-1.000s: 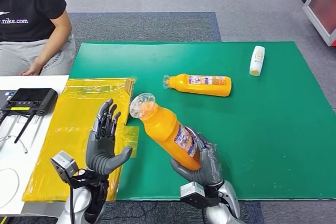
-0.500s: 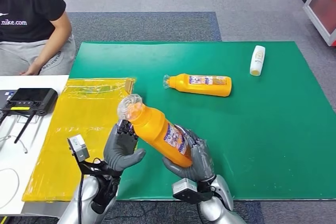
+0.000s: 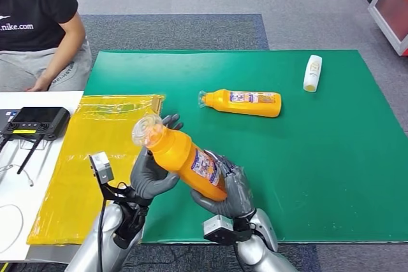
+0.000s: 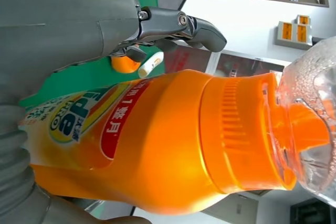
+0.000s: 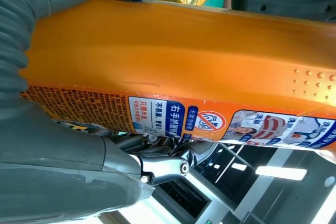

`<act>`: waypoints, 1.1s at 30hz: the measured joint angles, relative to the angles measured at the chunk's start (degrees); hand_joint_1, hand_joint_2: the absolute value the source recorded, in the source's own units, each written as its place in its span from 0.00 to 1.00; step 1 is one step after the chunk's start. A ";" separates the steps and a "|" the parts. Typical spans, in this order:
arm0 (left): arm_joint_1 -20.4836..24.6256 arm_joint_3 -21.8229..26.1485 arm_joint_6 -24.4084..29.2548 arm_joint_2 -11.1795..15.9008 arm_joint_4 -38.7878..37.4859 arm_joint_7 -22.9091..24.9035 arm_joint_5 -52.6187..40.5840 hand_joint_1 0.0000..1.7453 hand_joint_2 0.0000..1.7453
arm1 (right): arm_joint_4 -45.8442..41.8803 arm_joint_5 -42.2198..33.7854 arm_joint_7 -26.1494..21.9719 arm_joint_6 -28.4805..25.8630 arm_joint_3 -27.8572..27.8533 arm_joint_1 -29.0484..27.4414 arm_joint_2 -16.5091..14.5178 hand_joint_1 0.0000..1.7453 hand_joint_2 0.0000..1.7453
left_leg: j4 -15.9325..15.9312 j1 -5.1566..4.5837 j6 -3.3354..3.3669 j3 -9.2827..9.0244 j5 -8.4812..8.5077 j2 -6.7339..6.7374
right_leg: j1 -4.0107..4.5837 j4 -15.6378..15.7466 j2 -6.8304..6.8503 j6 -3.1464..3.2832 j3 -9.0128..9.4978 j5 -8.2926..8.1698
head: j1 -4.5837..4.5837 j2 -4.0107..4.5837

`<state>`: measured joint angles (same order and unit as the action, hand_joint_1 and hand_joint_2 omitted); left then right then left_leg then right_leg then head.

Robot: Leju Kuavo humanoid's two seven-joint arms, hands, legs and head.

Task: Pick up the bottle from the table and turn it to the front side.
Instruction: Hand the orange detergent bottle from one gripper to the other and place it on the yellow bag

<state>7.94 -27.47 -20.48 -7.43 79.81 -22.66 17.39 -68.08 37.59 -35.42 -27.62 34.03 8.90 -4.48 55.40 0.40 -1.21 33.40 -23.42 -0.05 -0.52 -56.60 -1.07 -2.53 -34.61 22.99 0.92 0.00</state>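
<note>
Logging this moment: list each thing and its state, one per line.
Held bottle: lifted off the table, tilted, clear cap on, gripped by the right hand only.
Left hand: open, near the bottle's neck.
Right hand: holds the bottle's lower body.
Second orange bottle: lying on its side on the green mat.
White bottle: lying on the mat.

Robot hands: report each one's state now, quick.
Left robot hand: open, reaching around the orange plastic bottle near its clear-capped neck.
Right robot hand: holding the same bottle at its base.
</note>
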 joint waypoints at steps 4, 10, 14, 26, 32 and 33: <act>0.81 -0.47 -0.05 0.13 -0.48 0.06 -0.01 0.00 1.00 | 0.31 -0.32 -0.16 -0.14 0.18 0.18 -0.25 0.90 1.00 | 0.00 0.00 0.00 0.00 0.00 0.00 | 0.00 0.00 0.00 0.00 0.00 0.00 | -0.01 0.00; 2.11 -1.09 -0.07 0.30 -1.34 0.42 -0.36 0.00 1.00 | 0.87 -0.53 -0.53 -0.62 0.75 0.65 -0.58 0.90 1.00 | 0.00 0.00 0.00 0.00 0.00 0.00 | 0.00 0.00 0.00 0.00 -0.01 0.00 | 0.00 0.00; 3.11 -1.70 -0.25 0.36 -2.06 0.70 -0.69 0.00 1.00 | 1.14 -0.56 -0.68 -0.82 1.30 1.24 -0.84 0.89 1.00 | 0.00 0.00 0.00 0.00 0.01 0.00 | 0.00 0.00 0.00 -0.01 -0.01 -0.01 | 0.00 0.00; 5.44 -3.39 -1.38 1.09 -3.82 1.08 -1.73 1.00 1.00 | 1.94 -0.70 -0.68 -1.33 1.97 2.09 -1.18 0.52 1.00 | 0.00 0.00 0.00 0.03 0.01 0.00 | 0.00 0.00 0.00 -0.03 -0.03 -0.02 | 0.00 0.00; 6.23 -3.61 -1.69 1.18 -4.37 0.85 -2.25 1.00 1.00 | 1.94 -0.92 -0.63 -1.89 2.02 2.08 -1.29 0.00 1.00 | 0.00 0.00 0.00 0.03 0.01 0.00 | 0.00 0.00 0.00 -0.03 -0.03 -0.02 | 0.00 0.00; 6.28 -3.60 -1.50 1.21 -4.43 0.77 -2.53 1.00 1.00 | 1.93 -1.01 -0.63 -2.09 2.04 2.07 -1.33 0.00 1.00 | 0.00 0.00 0.00 0.03 0.01 0.00 | 0.00 0.00 0.00 -0.03 -0.03 -0.02 | 0.00 0.00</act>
<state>14.22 -31.07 -21.98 -6.22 75.38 -21.89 14.86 -66.15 36.58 -36.05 -29.71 36.07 10.97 -5.81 55.40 0.40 -1.21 33.43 -23.42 -0.05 -0.52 -56.60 -1.07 -2.55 -34.64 22.97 0.92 0.00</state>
